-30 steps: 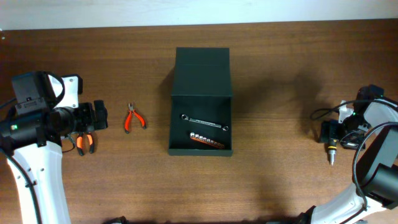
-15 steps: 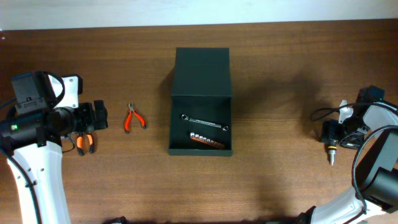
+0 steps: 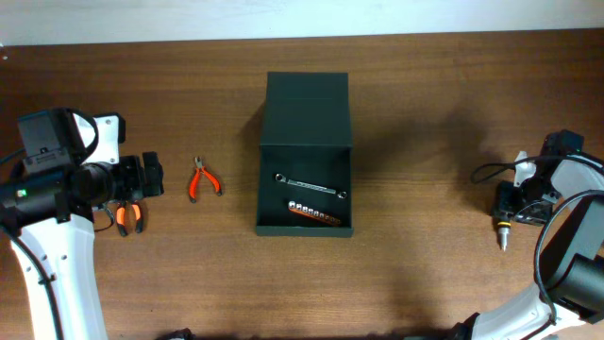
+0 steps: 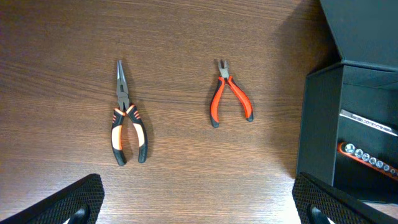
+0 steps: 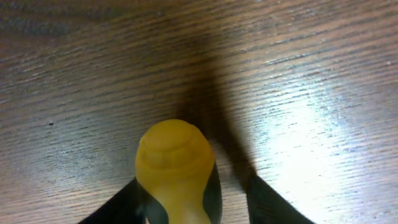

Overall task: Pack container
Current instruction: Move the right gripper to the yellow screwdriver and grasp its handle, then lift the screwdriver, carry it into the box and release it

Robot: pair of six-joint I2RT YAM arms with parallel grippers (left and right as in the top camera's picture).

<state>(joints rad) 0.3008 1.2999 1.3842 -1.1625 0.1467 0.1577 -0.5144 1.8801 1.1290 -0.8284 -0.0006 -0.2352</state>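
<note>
The dark green container (image 3: 307,113) stands open at mid-table, its flap lid lying back. Inside are a silver wrench (image 3: 310,184) and an orange socket rail (image 3: 313,213). My left gripper (image 3: 151,175) is open and empty, left of small red pliers (image 3: 203,179) and above orange-black long-nose pliers (image 3: 127,215). In the left wrist view the gripper (image 4: 199,211) is wide open, with the long-nose pliers (image 4: 127,118), red pliers (image 4: 229,96) and container (image 4: 320,124) ahead. My right gripper (image 3: 510,203) is partly open around the yellow handle of a screwdriver (image 5: 177,168), which lies on the table (image 3: 502,236).
The brown wooden table (image 3: 425,113) runs to a white wall at the back. A cable (image 3: 486,172) trails by the right arm. My left arm's white body (image 3: 57,255) covers the table's left front.
My right gripper has partly closed around the screwdriver. The left arm, the pliers and the container have not moved.
</note>
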